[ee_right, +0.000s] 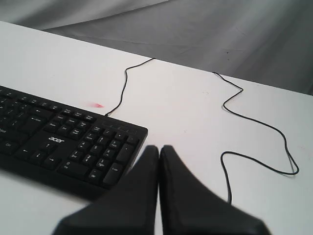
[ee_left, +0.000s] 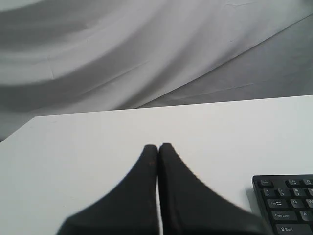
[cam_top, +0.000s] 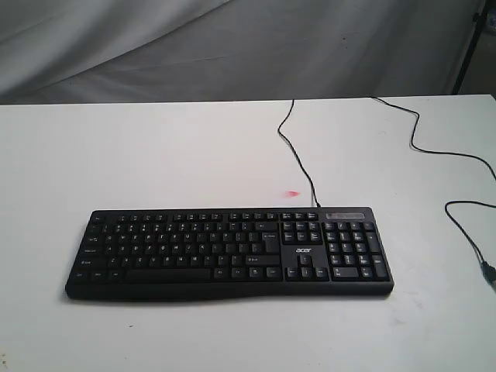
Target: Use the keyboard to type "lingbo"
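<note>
The wide black keyboard (cam_top: 229, 252) with white legends and an "acer" logo lies across the middle of the white table (cam_top: 232, 147). Neither gripper shows in the exterior view. In the left wrist view my left gripper (ee_left: 158, 146) is shut and empty, hovering over bare table beside the keyboard's left end (ee_left: 287, 203). In the right wrist view my right gripper (ee_right: 159, 148) is shut and empty, just off the number-pad corner of the keyboard (ee_right: 68, 142).
The keyboard's thin black cable (cam_top: 298, 151) runs from its back edge to the table's far edge. A second black cable (cam_top: 457, 178) loops over the right side of the table. A small red spot (cam_top: 292, 193) lies behind the keyboard. Grey cloth hangs behind the table.
</note>
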Controlling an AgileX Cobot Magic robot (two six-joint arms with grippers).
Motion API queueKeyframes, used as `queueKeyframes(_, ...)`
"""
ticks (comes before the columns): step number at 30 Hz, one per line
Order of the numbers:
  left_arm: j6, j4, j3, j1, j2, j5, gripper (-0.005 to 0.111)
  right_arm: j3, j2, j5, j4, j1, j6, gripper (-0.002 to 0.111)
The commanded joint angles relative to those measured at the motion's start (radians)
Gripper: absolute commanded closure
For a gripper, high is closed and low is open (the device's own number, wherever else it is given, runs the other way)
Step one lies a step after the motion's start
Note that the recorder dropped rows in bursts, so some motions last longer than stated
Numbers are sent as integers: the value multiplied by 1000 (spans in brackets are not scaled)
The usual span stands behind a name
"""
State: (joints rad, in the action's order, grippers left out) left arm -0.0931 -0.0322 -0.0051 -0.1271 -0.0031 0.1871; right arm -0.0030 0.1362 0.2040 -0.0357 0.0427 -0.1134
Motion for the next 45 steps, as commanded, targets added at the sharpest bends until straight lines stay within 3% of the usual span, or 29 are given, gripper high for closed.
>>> queueKeyframes(1, 3, 1, 5, 4, 3, -4, 106, 3, -4, -5, -6, 7, -2, 108)
queueKeyframes(23, 3, 1, 5, 4, 3, -4, 106, -5, -4, 19, 18, 7, -2, 108)
queueKeyframes(32, 3, 1, 5, 4, 3, -4, 106, -331, 28, 334, 36, 7, -2, 108)
queueKeyframes(37, 3, 1, 5, 4, 3, -4, 106, -435, 148, 346, 54, 5, -2, 108)
queueKeyframes(45, 3, 1, 5, 4, 3, -4, 106, -452, 337, 310, 150, 5, -2, 108)
